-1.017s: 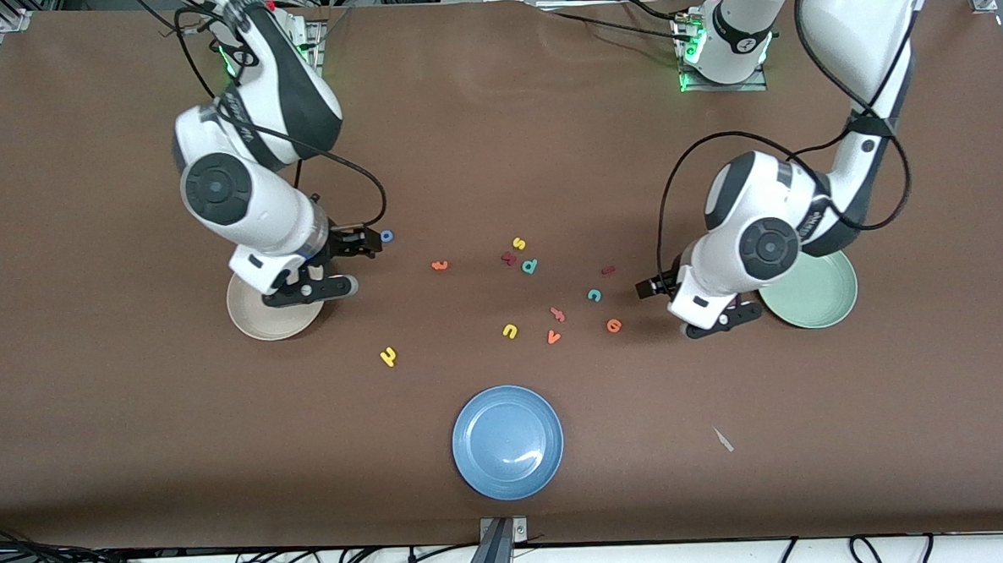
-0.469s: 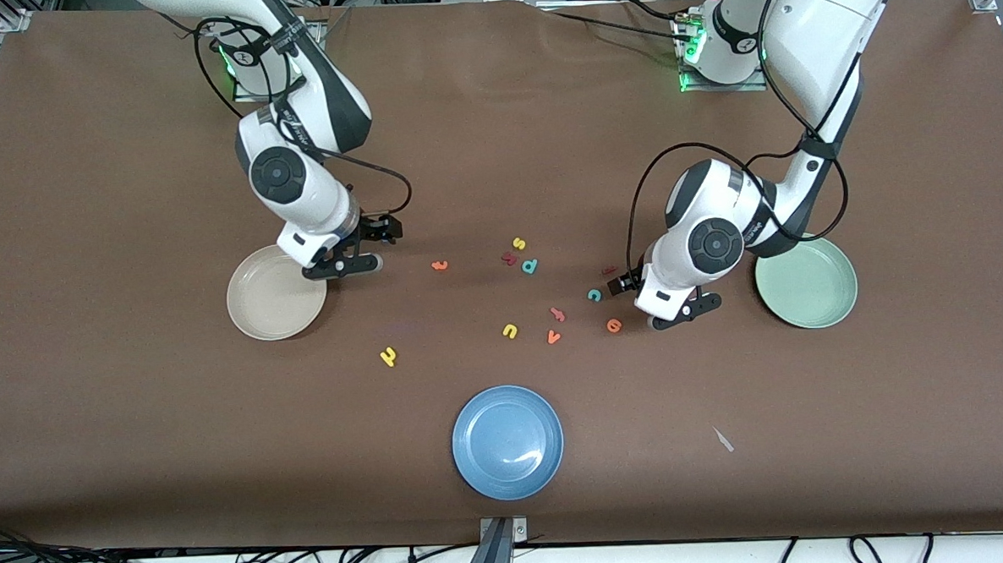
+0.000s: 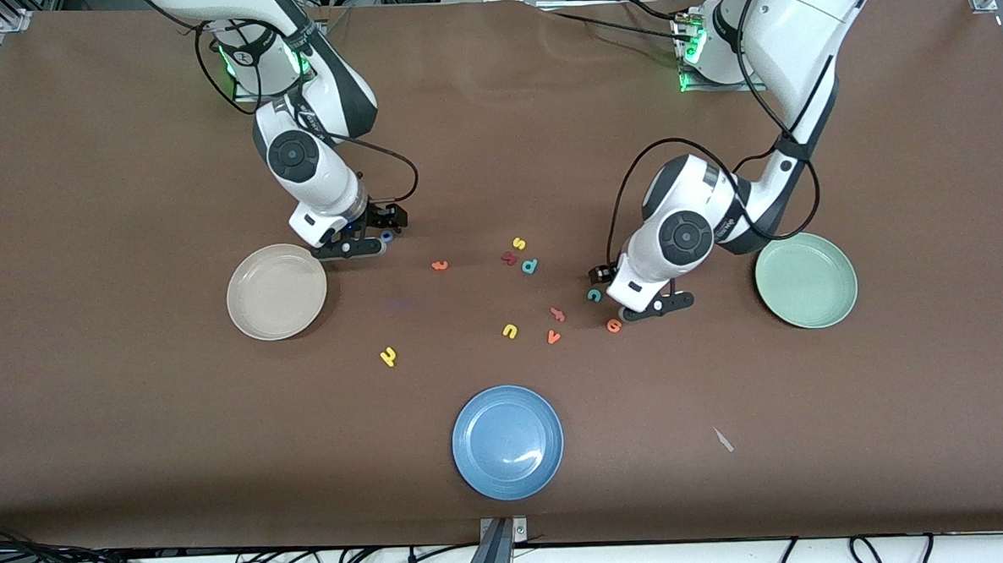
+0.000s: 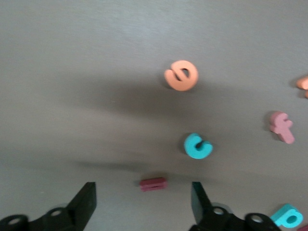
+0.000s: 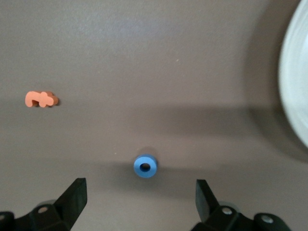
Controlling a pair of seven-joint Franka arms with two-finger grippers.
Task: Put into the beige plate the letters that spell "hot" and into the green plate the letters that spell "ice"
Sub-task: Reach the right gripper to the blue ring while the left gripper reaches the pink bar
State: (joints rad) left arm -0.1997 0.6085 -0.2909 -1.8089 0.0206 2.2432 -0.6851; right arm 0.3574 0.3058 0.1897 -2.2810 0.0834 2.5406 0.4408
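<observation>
My left gripper [image 3: 612, 287] hangs open low over the dark red "i" [image 4: 153, 184], which lies flat between and just ahead of its fingertips [image 4: 86, 202]. The hand hides the "i" in the front view. Close by lie the teal "c" [image 3: 593, 294] and orange "e" [image 3: 613, 326]. The green plate [image 3: 806, 280] sits toward the left arm's end. My right gripper [image 3: 379, 233] is open over the blue "o" [image 5: 145, 166], beside the beige plate [image 3: 276, 291]. The orange "t" [image 3: 440, 265] and yellow "h" [image 3: 388, 355] lie on the table.
A blue plate [image 3: 507, 441] sits near the front edge. Other loose letters lie mid-table: yellow "s" [image 3: 518, 243], teal "p" [image 3: 530, 266], yellow "u" [image 3: 510, 331], orange "v" [image 3: 553, 337], pink "f" [image 3: 557, 314].
The right arm swung off the beige plate to the blue "o". The left arm moved away from the green plate and came down over the "i" beside the "c".
</observation>
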